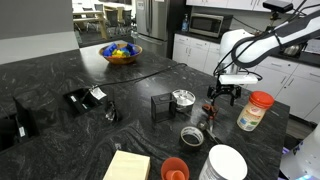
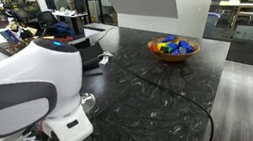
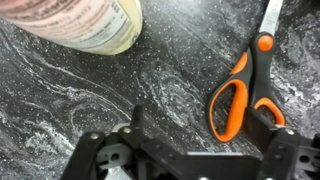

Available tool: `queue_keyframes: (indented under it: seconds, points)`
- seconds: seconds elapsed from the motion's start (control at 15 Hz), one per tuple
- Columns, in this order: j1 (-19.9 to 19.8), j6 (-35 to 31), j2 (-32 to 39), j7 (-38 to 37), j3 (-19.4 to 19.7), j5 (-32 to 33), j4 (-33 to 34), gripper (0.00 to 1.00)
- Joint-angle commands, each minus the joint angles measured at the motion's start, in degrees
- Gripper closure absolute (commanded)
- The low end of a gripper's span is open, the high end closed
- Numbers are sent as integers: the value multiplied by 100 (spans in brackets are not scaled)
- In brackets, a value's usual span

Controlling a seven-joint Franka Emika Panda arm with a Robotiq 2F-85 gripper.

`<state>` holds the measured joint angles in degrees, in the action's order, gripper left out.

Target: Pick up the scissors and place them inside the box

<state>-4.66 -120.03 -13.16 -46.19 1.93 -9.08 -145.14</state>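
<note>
Scissors: orange-handled, steel-bladed pair (image 3: 248,72) lying flat on the black speckled stone bench (image 3: 60,100).
Jaws: spread wide and empty (room to straddle a handle).
Box: small dark grey cube (image 1: 160,105), nearby.

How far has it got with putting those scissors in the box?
Nothing looks finished yet. The scissors lie flat on the dark countertop, not lifted. In hand: the gripper is open, low over their orange handles, seemingly lining up a grasp. Left: close on them, lift, carry them to the dark grey box beside the silver tin, and drop them in.
</note>
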Motion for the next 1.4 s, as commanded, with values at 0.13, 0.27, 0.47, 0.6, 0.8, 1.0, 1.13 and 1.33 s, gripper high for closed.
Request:
queue_keyframes:
  seconds: [0.13,0.27,0.47,0.6,0.8,1.0,1.13,1.33]
  points:
    - [-56,-67,-260,-116,-62,-90,-255,0]
    - [-57,-50,-298,-159,-66,-109,-326,0]
    - [-58,-76,-321,-213,-85,-77,-373,0]
    - [-69,-86,-274,-306,-127,43,-336,0]
    - [-71,-100,-188,-381,-143,73,-326,0]
    - [-87,-99,-103,-499,-140,162,-329,0]
    - [-76,-95,-80,-578,-137,190,-337,0]
    - [-59,-102,-57,-649,-145,244,-322,25]
